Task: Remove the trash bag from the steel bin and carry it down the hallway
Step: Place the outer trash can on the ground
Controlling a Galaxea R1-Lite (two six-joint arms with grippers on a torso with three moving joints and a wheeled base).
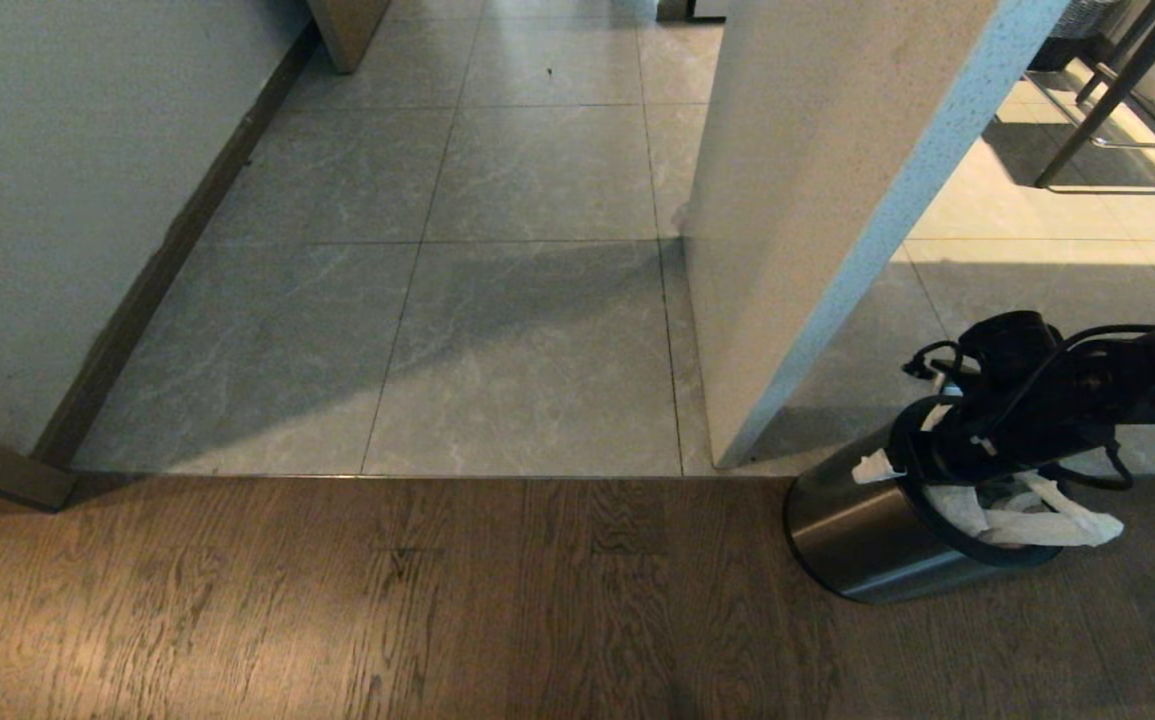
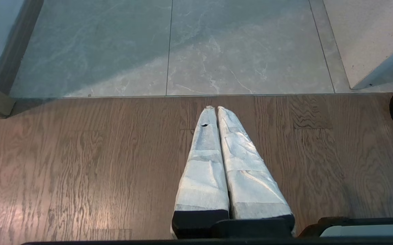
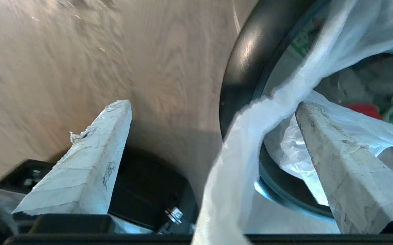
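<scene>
Writing unreadable; right end effector [image 3: 213, 105] open astride trash bag [image 3: 250, 136] handle.

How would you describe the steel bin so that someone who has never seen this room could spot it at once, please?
Find the pale partition wall where grey tiles meet the wood floor. On the wood at the foot of its near corner stands the steel bin: a small round brushed-metal can with a black rim, white trash bag spilling over it, the right gripper open at its mouth.

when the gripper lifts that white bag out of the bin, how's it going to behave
Probably floppy: the bag film drapes limply over the bin rim. Likely light, and thin enough to tear. It may slip between the open right gripper fingers.
</scene>
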